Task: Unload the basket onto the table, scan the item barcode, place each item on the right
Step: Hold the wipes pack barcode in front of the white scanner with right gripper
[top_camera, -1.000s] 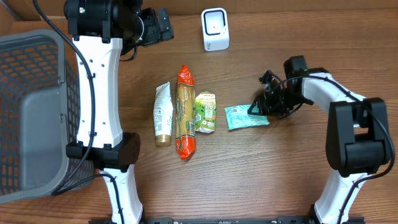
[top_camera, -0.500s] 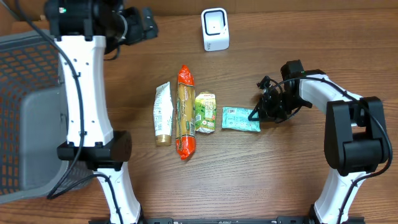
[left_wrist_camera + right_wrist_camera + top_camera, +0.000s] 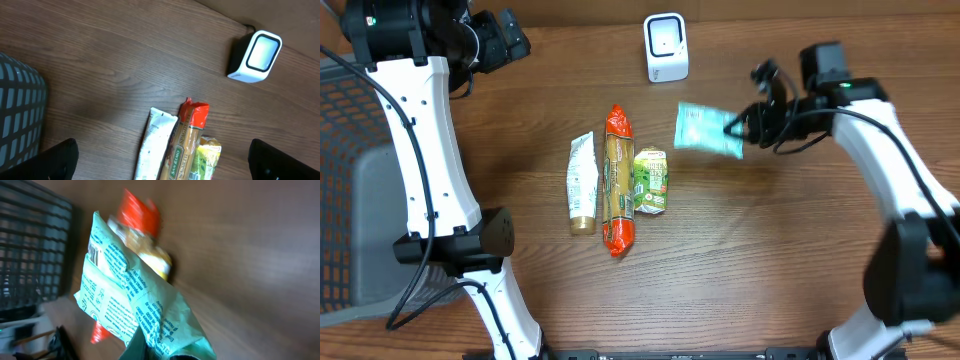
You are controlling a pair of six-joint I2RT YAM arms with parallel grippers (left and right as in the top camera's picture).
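- Lifted off the counter (image 3: 770, 260), the green packet (image 3: 708, 130) hangs near the scanner (image 3: 666, 47), its edge clamped in the right jaws.
- Left jaws stand wide apart, empty.
- Likely light, limp film: pinch a sealed edge only.

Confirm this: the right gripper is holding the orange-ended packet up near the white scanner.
Not right. The right gripper is holding the mint-green packet up near the white scanner. The orange-ended packet lies on the table. The overhead view shows it.
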